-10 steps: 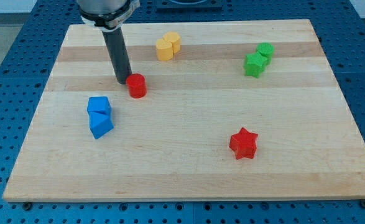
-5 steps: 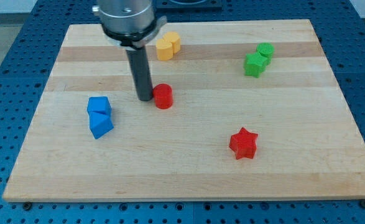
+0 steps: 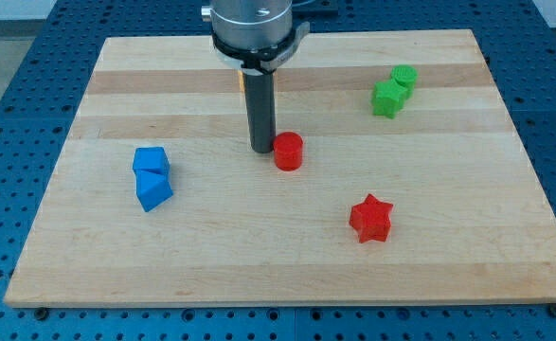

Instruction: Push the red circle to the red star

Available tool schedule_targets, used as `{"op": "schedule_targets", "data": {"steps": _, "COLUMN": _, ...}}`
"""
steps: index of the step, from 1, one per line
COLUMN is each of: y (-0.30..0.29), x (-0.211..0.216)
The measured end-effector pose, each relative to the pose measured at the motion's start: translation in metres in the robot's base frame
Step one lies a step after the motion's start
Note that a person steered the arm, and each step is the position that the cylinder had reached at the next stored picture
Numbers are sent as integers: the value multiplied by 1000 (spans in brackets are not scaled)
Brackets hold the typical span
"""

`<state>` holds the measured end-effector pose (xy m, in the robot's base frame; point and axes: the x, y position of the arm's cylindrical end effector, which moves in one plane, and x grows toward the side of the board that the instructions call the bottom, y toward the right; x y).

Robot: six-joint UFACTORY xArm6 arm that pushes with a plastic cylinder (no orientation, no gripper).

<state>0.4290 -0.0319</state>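
My tip [image 3: 262, 149], the lower end of the straight dark rod, stands on the pale wooden board [image 3: 467, 275] just at the ten o'clock side of the small red plastic circle block [image 3: 288, 152], touching it or nearly so; the rod has no jaws to open or close and holds nothing, only pressing against the block's side. The red circle lies near the middle of the board, and the red plastic star block [image 3: 370, 218] sits well apart from it toward four o'clock, with bare wood between the two. Two blue plastic blocks [image 3: 152, 176], touching each other, rest at about nine o'clock from the circle, near the board's left edge. Two green plastic blocks [image 3: 394, 90], also touching, sit toward two o'clock, near the top right corner. The red star has open board around it on all sides and lies clear of the bottom and right edges.
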Motion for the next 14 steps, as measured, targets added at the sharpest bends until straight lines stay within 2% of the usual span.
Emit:
{"op": "schedule_targets", "data": {"steps": 1, "y": 18, "x": 1}}
{"op": "schedule_targets", "data": {"steps": 7, "y": 35, "x": -1}}
{"op": "schedule_targets", "data": {"steps": 11, "y": 86, "x": 3}}
{"op": "schedule_targets", "data": {"steps": 14, "y": 49, "x": 35}}
